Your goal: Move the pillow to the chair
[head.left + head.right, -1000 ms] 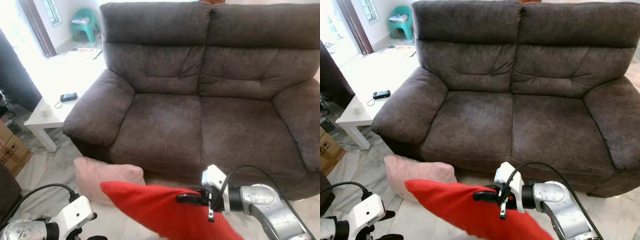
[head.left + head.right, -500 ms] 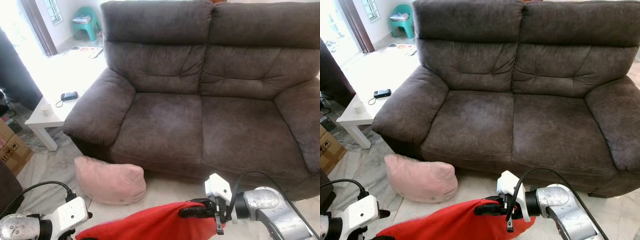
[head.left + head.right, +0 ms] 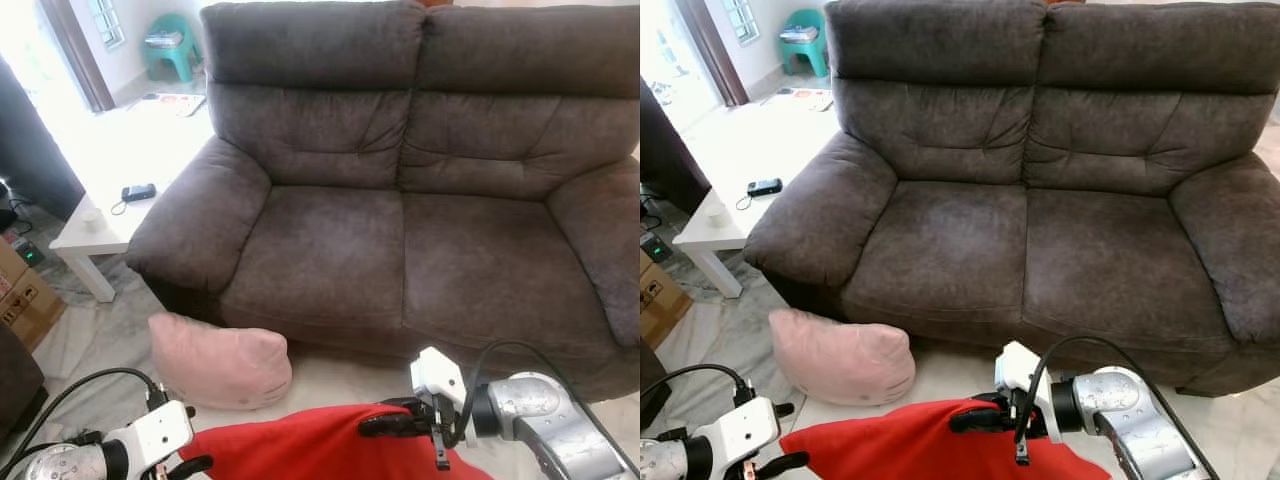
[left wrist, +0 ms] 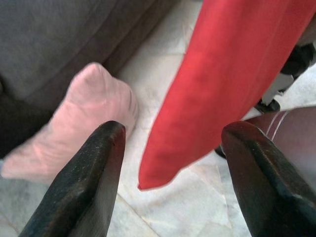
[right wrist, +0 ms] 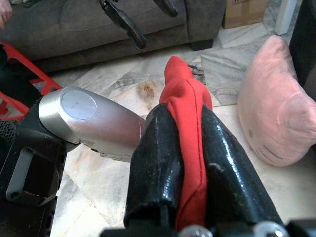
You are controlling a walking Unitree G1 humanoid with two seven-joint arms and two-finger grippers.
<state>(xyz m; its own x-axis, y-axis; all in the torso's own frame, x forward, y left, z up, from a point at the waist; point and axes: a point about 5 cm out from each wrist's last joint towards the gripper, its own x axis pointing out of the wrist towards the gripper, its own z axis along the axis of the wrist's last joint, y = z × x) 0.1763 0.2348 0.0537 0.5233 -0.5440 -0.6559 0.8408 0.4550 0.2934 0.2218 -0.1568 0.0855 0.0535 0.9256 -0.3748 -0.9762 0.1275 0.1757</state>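
Your right gripper (image 3: 975, 420) pinched the red pillow (image 3: 900, 448) between closed fingers, low before the sofa (image 3: 1040, 200). Your left gripper (image 4: 173, 197) gaped, holding nothing, near the pink pillow (image 3: 840, 357) by that sofa.

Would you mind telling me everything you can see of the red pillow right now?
The red pillow is a flat, soft cushion of plain bright red fabric. The right gripper is shut on one edge, its two black fingers pinching the cloth, so the pillow hangs down on edge above the pale marble floor, in front of the sofa. Its free corner reaches toward the open left gripper, which is not touching it. The pink pillow lies apart from it on the floor.
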